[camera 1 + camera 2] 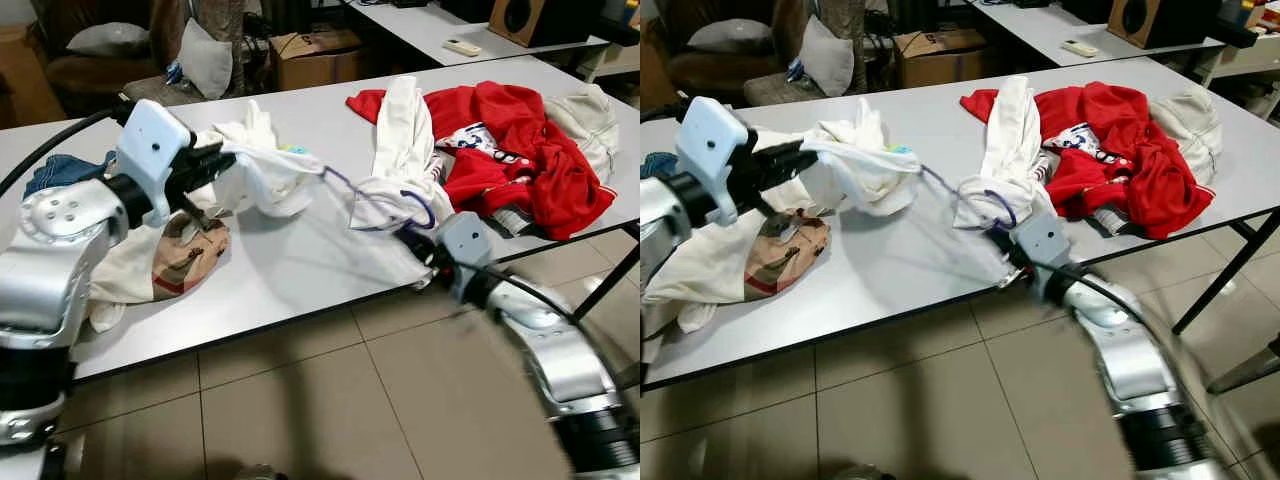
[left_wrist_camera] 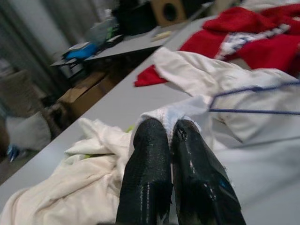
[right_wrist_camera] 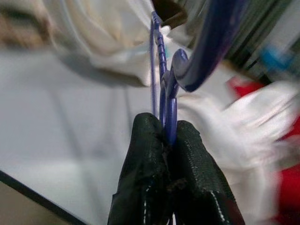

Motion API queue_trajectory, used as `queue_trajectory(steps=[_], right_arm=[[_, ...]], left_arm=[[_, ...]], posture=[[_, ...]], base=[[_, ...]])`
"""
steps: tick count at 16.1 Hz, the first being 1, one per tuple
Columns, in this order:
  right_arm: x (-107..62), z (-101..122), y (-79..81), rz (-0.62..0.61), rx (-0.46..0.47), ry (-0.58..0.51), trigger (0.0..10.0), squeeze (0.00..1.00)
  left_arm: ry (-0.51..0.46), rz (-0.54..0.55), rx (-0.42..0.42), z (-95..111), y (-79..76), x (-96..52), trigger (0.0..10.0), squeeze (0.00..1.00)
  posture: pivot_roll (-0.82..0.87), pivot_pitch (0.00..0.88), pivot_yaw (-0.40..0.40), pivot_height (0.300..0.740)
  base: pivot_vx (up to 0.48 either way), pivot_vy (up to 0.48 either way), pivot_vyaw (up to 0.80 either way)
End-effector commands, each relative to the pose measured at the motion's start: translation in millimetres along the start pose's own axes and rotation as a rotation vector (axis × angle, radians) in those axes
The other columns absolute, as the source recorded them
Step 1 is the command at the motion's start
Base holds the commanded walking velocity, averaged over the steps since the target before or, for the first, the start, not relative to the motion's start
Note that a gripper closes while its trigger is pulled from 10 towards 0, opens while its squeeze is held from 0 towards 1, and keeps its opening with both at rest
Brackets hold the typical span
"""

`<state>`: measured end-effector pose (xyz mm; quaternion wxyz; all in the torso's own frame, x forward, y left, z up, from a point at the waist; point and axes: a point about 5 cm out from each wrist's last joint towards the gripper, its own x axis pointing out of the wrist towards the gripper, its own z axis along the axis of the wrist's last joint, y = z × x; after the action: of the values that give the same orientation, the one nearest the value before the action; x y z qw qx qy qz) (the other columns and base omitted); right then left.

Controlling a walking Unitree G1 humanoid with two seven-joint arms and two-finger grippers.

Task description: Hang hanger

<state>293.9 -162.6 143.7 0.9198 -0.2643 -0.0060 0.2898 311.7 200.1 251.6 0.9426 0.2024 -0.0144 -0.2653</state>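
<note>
My left end effector [image 1: 222, 160] pinching white shirt [image 1: 265, 170], my right end effector [image 3: 165, 136] gripping blue hanger [image 3: 165, 89], above desk [image 1: 290, 260]

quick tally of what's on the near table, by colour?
White/cream garments: 4: one held by the left gripper, one beside the red pile, one at the left edge, one behind the red pile
Red garments: 1 pile
Blue denim: 1
Tan printed cloth: 1
Purple hanger, in the right gripper: 1
Total: 8
</note>
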Motion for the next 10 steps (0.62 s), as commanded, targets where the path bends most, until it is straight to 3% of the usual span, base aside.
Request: queue_trajectory(steps=[1,5,10], right_arm=[[3.0,8,4.8,0.002,-0.105,-0.036,10.0,0.0],[-3.3,6,7.5,-0.075,-0.325,-0.041,10.0,0.0],[-6.9,-3,22.2,-0.004,-0.398,-0.068,10.0,0.0]], left_arm=[[-0.002,0.055,-0.003,4,7.0,2.6,0.0,0.0],[0.011,0.155,-0.051,0,20.5,16.4,0.0,0.0],[-0.001,0.121,-0.059,3,15.3,24.2,0.0,0.0]], posture=[[0.03,0.0,0.047,0.74],[0.01,0.0,0.076,0.74],[0.01,0.0,0.084,0.74]], base=[[0.0,0.0,0.0],[0.0,0.0,0.0],[0.0,0.0,0.0]])
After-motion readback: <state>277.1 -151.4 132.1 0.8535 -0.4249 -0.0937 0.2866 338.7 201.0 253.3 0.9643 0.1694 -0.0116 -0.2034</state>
